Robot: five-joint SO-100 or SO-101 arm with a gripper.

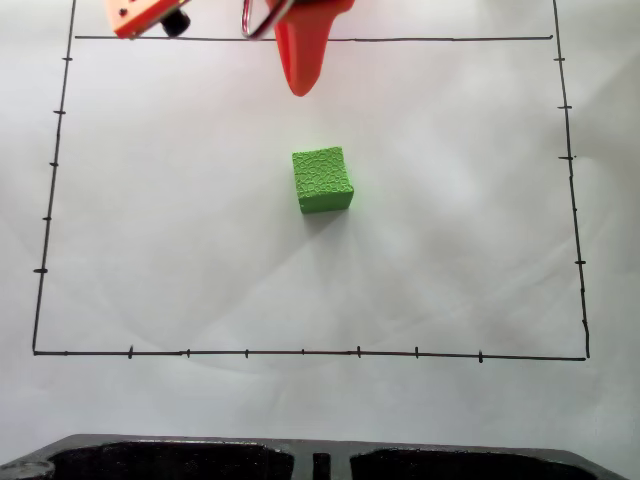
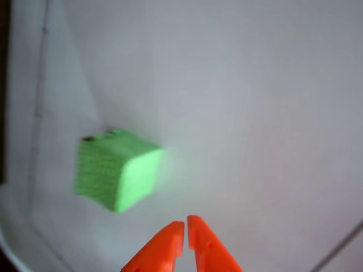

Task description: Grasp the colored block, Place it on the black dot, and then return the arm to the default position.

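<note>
The arm (image 1: 300,40) is cut off by the top edge of the fixed view, where one tapering orange finger (image 1: 302,62) points down toward the paper and a boxed orange module (image 1: 140,15) sits to its left; from there the second finger is hidden. The wrist view is blurred, yet it shows the gripper (image 2: 185,225) rising from the bottom edge with its jaws clenched tip to tip on nothing, only a thin dark slit between them. The colored block (image 1: 322,180) sits on the white paper (image 1: 180,220) near the middle of the drawn black border (image 1: 300,352), well below the finger tip and apart from it. It is nearly a cube with no clear long axis; in the fixed view it is turned slightly, its edges a little off the border lines. In the wrist view the block (image 2: 116,170) lies up and to the left of the tips, one corner toward the camera, with a small dark smudge at its far top edge that cannot be made out. A dark moulded edge (image 1: 320,460) runs along the bottom of the fixed view.
</note>
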